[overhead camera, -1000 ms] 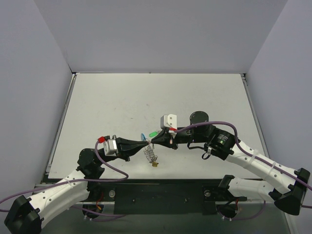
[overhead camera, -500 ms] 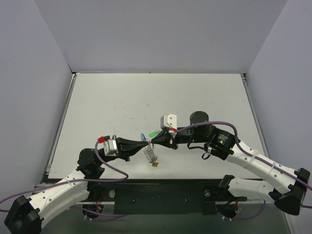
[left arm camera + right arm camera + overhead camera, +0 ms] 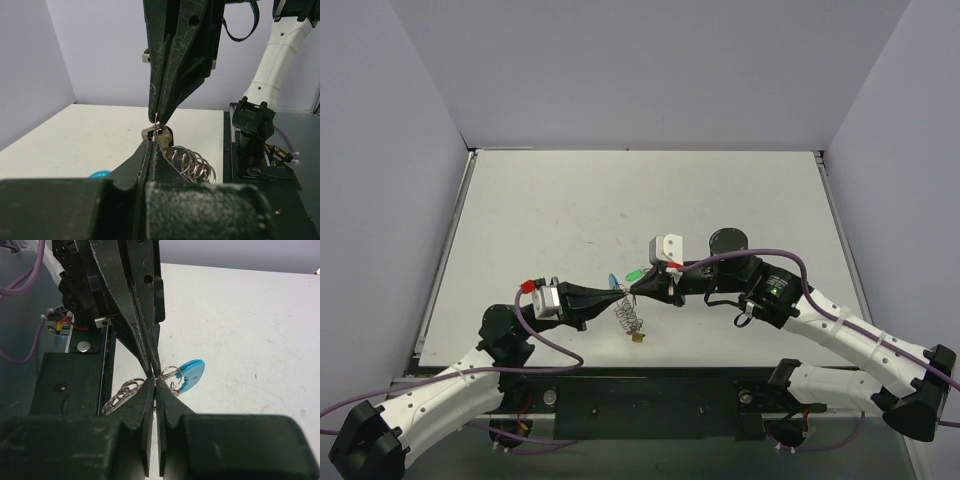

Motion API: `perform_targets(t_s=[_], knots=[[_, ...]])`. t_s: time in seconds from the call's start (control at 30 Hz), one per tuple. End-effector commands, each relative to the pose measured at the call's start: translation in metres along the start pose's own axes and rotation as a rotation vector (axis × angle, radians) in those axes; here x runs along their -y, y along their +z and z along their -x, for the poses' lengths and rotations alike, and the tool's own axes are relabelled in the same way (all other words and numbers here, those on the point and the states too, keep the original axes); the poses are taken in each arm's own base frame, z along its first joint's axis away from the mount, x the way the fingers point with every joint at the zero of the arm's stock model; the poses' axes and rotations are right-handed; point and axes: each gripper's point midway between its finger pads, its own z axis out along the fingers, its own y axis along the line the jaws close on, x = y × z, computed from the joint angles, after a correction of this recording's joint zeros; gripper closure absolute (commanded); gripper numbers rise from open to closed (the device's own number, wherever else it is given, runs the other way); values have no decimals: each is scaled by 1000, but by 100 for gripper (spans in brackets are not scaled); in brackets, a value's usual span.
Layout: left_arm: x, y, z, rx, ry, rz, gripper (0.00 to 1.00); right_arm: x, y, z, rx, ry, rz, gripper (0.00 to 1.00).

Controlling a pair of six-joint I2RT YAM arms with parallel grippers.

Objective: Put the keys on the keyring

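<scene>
Silvery keyring (image 3: 631, 318) hangs pinched between left gripper (image 3: 624, 291) and right gripper (image 3: 634, 290)

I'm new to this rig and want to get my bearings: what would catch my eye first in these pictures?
The two black hands, the left hand and the right hand, meet tip to tip, both shut, above the near middle of the white table. A silvery coiled-wire keyring hangs just below where they meet. A bright blue plastic tag and a bright green plastic tag sit right by the tips.
</scene>
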Motion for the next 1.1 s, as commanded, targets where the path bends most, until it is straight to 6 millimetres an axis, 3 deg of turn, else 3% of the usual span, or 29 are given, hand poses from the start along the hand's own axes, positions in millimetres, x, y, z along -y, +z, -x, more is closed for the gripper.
perform_targets(t_s=[0.0,1.07], knots=[[4,7,36,104,59,-25,100,0,1,12,42,-26,13,100],[5,7,37,106,58,-33,100,-1,6,7,40,-12,20,100]])
